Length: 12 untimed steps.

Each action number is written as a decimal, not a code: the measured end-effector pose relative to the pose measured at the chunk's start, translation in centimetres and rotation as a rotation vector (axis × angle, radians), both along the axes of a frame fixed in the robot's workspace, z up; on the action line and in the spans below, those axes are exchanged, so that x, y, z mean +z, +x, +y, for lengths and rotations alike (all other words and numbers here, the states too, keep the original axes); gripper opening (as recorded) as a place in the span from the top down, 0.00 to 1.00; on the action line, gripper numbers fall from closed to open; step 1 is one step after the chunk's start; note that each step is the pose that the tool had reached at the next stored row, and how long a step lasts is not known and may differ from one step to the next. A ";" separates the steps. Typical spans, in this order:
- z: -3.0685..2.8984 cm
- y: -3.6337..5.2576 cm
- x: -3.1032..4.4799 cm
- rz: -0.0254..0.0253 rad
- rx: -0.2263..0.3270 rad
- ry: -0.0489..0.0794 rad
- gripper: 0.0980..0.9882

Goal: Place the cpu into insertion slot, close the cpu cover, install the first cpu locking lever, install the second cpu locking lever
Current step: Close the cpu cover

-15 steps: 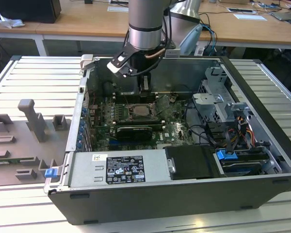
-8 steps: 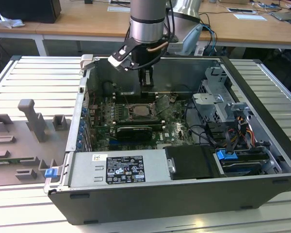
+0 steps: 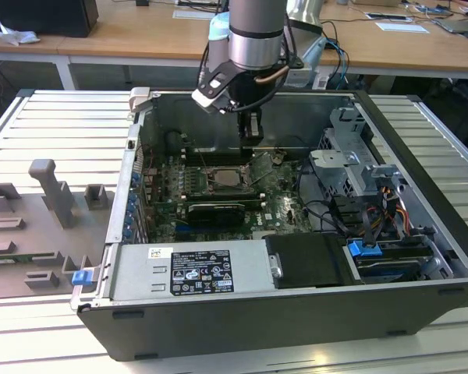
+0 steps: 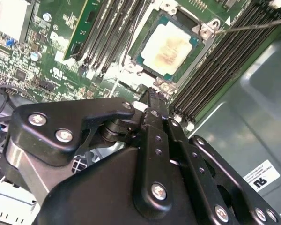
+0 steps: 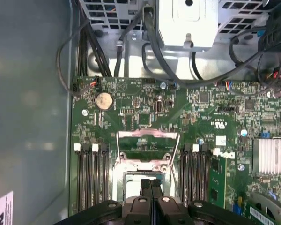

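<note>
The cpu [image 4: 168,47], a flat square chip with a pale beige top, lies inside the insertion slot [image 3: 226,178] on the green board. The cpu cover [image 5: 147,135], a thin metal frame with a big cut-out, stands swung open beside the slot. A thin metal lever rod [image 4: 253,26] sticks out from one corner of the slot. My gripper [image 4: 152,96] hangs above the slot's edge, fingers shut together with nothing between them. In the first wrist view the gripper [image 5: 151,183] covers part of the slot. The exterior view has the gripper [image 3: 252,136] over the board's far side.
Long black memory slots [image 5: 91,178] flank the socket on both sides. A black card [image 3: 216,210] lies in front of it. Cables [image 5: 145,42] and a metal drive cage [image 3: 351,156] crowd the exterior view's right. The case wall [image 3: 242,105] rises behind the gripper.
</note>
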<state>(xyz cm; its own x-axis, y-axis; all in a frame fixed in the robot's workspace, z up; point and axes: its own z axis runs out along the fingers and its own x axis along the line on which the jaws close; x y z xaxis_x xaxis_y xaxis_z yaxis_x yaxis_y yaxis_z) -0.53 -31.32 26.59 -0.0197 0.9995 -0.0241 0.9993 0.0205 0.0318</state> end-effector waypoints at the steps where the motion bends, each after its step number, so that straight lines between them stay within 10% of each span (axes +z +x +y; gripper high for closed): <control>1: 0.00 0.16 0.00 -0.0001 0.000 0.000 0.99; 12: 0.00 2.40 0.00 -0.0001 0.000 0.000 0.99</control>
